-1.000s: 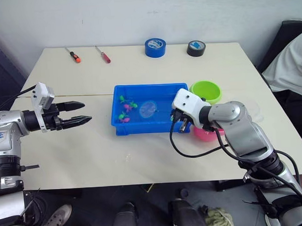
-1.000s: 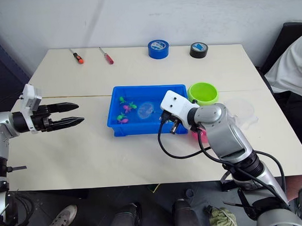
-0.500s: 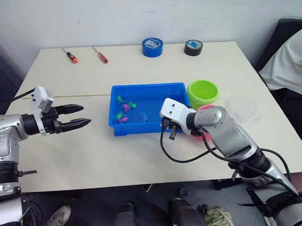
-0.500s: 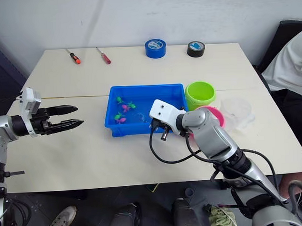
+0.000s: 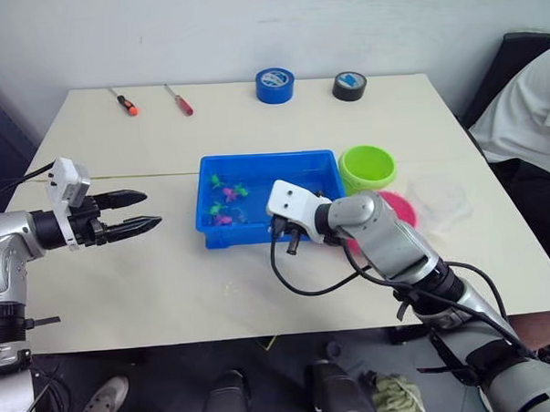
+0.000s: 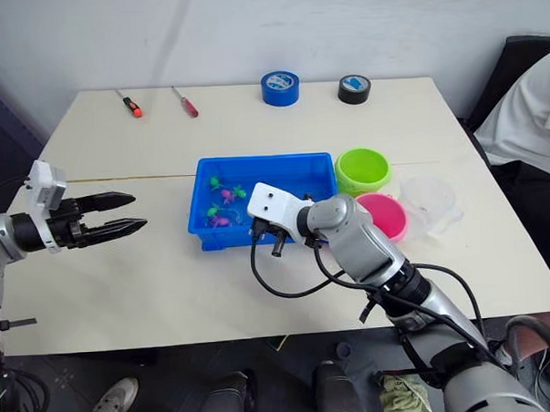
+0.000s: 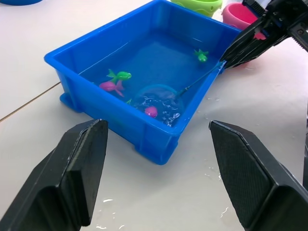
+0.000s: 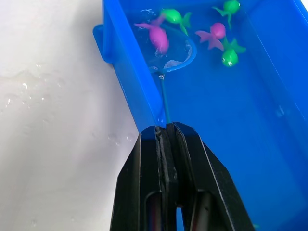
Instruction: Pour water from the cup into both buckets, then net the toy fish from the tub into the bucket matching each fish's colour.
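1. The right gripper (image 8: 166, 132), clamped on the net (image 8: 171, 53) handle, sits at the tub (image 5: 217, 239) near wall; the hoop lies in water around a pink fish (image 8: 158, 36).
2. The left gripper (image 5: 140, 212) hovers with fingers apart over bare table (image 5: 151, 293), left of the tub.
3. The green bucket (image 5: 368, 168), pink bucket (image 6: 382, 216) and cup (image 6: 430, 202) crowd the tub's right side.

A pale beige table (image 5: 253, 125) stands against a plain white wall (image 5: 249, 25).

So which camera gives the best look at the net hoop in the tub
The right wrist view: the net lies close, a pink fish over its hoop. The left wrist view shows it smaller; in the eye views it shows only faintly.
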### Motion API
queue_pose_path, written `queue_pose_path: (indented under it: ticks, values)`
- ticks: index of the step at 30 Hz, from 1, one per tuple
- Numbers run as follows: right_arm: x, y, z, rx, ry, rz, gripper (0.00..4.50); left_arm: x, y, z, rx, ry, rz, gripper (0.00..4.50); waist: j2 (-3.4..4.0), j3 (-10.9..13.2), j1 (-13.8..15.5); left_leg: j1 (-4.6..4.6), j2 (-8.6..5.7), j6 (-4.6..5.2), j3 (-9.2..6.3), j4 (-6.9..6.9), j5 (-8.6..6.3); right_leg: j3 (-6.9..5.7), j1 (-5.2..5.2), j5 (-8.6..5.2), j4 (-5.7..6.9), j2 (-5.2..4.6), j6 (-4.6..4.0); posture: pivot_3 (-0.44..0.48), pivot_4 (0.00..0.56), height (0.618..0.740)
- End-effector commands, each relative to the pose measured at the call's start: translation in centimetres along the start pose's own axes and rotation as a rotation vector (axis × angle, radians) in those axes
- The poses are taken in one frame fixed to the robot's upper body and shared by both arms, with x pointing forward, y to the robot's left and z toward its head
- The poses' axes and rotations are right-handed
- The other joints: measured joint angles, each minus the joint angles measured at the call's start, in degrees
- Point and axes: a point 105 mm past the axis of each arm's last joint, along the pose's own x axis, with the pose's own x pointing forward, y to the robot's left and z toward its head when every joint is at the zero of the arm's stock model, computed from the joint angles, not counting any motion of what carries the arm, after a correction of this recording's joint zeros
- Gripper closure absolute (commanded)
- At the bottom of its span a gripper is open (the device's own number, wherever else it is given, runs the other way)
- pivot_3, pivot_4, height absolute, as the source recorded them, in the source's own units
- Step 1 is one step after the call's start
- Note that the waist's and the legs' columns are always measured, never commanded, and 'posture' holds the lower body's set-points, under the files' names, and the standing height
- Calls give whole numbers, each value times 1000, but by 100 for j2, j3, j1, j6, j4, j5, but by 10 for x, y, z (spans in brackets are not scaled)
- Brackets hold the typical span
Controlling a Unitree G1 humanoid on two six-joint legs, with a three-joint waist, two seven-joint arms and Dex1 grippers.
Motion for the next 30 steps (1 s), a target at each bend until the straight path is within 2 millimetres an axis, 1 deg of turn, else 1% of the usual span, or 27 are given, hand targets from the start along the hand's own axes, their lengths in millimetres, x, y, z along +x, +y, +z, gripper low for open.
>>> queue_pose_path:
  ticks: [1, 5, 8, 10, 14, 21, 26, 30]
  values:
    - [2, 6, 16, 8, -60, 39, 4500, -8, 0, 15, 47, -30, 20, 814, 0, 0, -8, 0, 0, 0, 0, 0, 0, 0, 0, 0, 0, -3, 0, 0, 150, 734]
    - [6, 7, 24, 66, -88, 53, 4500, -8, -1, 15, 45, -33, 23, 814, 0, 0, -14, 0, -1, 0, 0, -2, 0, -1, -2, 0, 0, -6, 0, 0, 150, 734]
    - [-3, -1, 22, 171, -96, 66, 4500, -9, -1, 15, 44, -32, 23, 814, 0, 0, -11, 0, -1, 0, 0, -3, 0, -1, -2, 0, 0, -12, 0, 0, 150, 734]
    - [-8, -3, 20, 195, -94, 70, 4500, -9, -1, 16, 44, -32, 23, 814, 0, 0, -9, -1, -2, 0, 0, -4, 0, -2, -3, 0, -2, -16, 0, 0, 150, 734]
    - [-27, -19, 17, 311, -126, 61, 4500, -5, 0, 18, 50, -30, 5, 814, 0, 0, 0, -3, -6, 0, 1, -8, 0, -3, -4, 0, -6, -23, 0, 0, 150, 734]
    - [-48, -33, 3, 344, -130, 1, 4500, 6, -2, 23, 73, -32, -45, 814, 0, 0, 6, -6, -9, 0, 1, -20, 0, -5, -7, 0, -15, -26, 0, 0, 150, 734]
    - [-60, -39, 1, 355, -154, -26, 4500, 15, -3, 26, 98, -29, -76, 814, 0, 0, 4, -6, -10, 0, 4, -23, 0, -2, -8, 0, -18, -23, 0, 0, 150, 734]
    - [-62, -38, 1, 355, -165, -32, 4500, 18, -2, 28, 105, -28, -90, 814, 0, 0, -3, -6, -11, 0, 5, -24, 0, -2, -8, 0, -18, -11, 0, 0, 150, 734]
